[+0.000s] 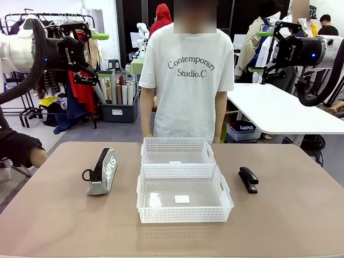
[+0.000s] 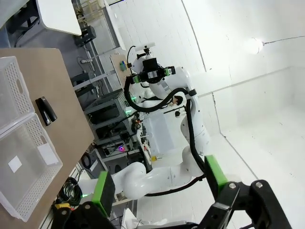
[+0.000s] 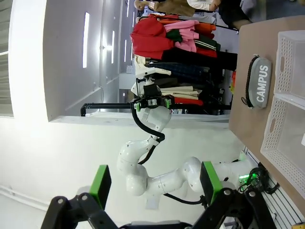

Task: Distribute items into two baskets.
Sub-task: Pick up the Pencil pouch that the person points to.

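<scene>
Two white lattice-sided baskets stand touching, end to end: one basket (image 1: 184, 215) nearer the robot, the other basket (image 1: 177, 144) behind it. The grey pouch (image 1: 102, 172), lettered CAMPUS, stands on edge, zip up, to their left. The black stapler (image 1: 248, 179) lies flat to their right

Baskets (image 1: 183, 214): white perforated plastic, glossy bottoms. Pouch (image 1: 103, 172), below left gripper (image 1: 102, 56): grey matt cloth. Stapler (image 1: 248, 179), below right gripper (image 1: 260, 52): smooth black finish.
</scene>
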Controlling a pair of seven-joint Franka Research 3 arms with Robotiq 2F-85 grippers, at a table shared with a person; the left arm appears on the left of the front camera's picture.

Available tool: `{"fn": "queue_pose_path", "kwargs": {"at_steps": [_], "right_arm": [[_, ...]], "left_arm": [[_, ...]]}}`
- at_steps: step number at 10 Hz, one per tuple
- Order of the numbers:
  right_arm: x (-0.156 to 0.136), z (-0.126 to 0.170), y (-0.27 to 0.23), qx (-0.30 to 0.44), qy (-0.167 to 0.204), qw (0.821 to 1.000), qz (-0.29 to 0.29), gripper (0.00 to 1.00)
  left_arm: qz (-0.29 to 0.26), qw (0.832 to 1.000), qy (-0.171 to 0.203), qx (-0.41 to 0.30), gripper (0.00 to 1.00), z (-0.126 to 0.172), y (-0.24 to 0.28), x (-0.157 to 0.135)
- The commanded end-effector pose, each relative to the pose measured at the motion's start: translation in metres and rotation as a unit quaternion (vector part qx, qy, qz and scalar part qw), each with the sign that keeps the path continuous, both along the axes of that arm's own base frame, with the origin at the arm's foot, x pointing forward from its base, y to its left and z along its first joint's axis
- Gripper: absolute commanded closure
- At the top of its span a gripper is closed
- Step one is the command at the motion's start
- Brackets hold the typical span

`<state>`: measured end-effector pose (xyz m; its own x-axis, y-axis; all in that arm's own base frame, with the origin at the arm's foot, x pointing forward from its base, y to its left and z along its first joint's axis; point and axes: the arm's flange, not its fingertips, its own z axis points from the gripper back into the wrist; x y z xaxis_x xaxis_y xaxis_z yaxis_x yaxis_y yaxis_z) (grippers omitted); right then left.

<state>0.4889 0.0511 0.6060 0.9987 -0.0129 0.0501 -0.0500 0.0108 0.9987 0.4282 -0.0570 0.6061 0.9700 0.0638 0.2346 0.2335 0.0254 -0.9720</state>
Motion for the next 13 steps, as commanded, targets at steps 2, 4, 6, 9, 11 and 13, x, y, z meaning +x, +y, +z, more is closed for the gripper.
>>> {"fn": "queue_pose_path", "kwargs": {"at_steps": [2, 4, 6, 9, 11, 13], "right_arm": [[-0.0004, 0.0012, 0.0, 0.001, -0.001, 1.0, 0.0, 0.0], [-0.0004, 0.0012, 0.0, 0.001, -0.001, 1.0, 0.0, 0.0], [-0.0004, 0.0012, 0.0, 0.001, -0.001, 1.0, 0.0, 0.0], [-0.0004, 0.0012, 0.0, 0.001, -0.001, 1.0, 0.0, 0.0], [-0.0004, 0.0012, 0.0, 0.001, -0.001, 1.0, 0.0, 0.0], [-0.0004, 0.0012, 0.0, 0.001, -0.001, 1.0, 0.0, 0.0]], "left_arm": [[0.0, 1.0, 0.0, 0.0, 0.0, 0.0004, 0.0006, -0.0004], [0.0, 1.0, 0.0, 0.0, 0.0, 0.0004, 0.0006, -0.0004], [0.0, 1.0, 0.0, 0.0, 0.0, 0.0004, 0.0006, -0.0004], [0.0, 1.0, 0.0, 0.0, 0.0, 0.0004, 0.0006, -0.0004], [0.0, 1.0, 0.0, 0.0, 0.0, 0.0004, 0.0006, -0.0004], [0.0, 1.0, 0.0, 0.0, 0.0, 0.0004, 0.0006, -0.0004]]}}
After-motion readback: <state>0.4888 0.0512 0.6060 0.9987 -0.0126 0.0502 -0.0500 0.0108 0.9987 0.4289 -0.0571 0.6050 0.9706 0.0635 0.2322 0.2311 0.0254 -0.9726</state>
